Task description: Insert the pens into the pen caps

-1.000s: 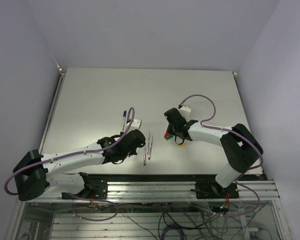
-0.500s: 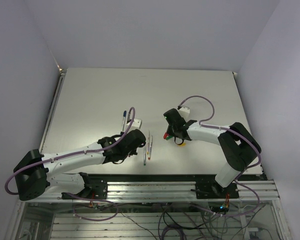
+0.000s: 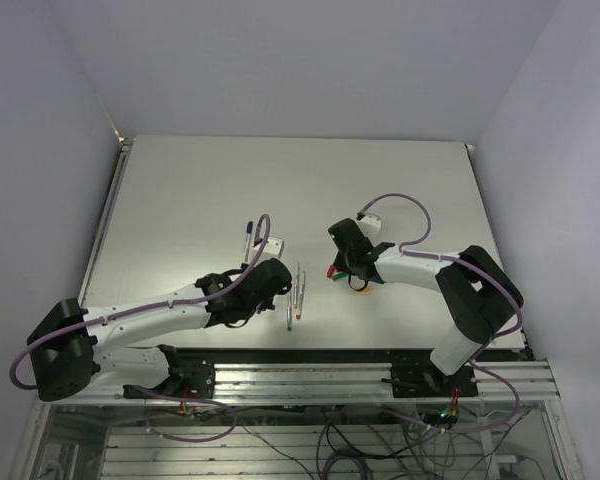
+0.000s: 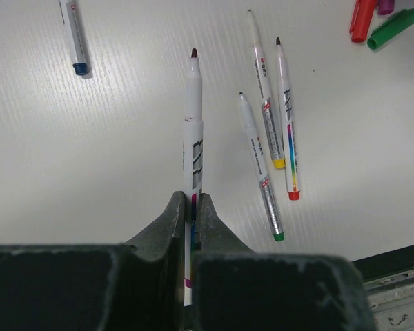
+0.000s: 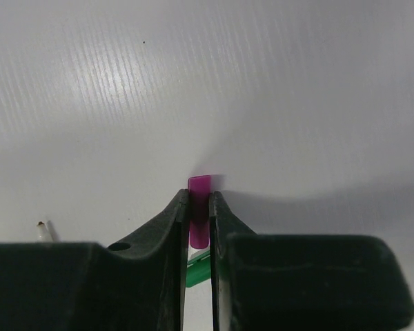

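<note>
Now a pen [image 4: 193,131] is being pinched by the left gripper [image 4: 193,204], a magenta cap [image 5: 199,185] by the right gripper [image 5: 199,207]; axes should be aligned before pressing.

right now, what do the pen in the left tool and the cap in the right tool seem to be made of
The pen in the left tool: likely smooth plastic, a pale barrel with printed markings and a slight sheen; its dark tip looks like felt. The cap in the right tool: likely matte magenta plastic, evenly coloured and opaque.

One dark-tipped pen [image 4: 193,131] gripped, three pens [image 4: 269,114] lying together, magenta cap [image 5: 199,217] gripped, green cap [image 4: 393,27] flat
</note>
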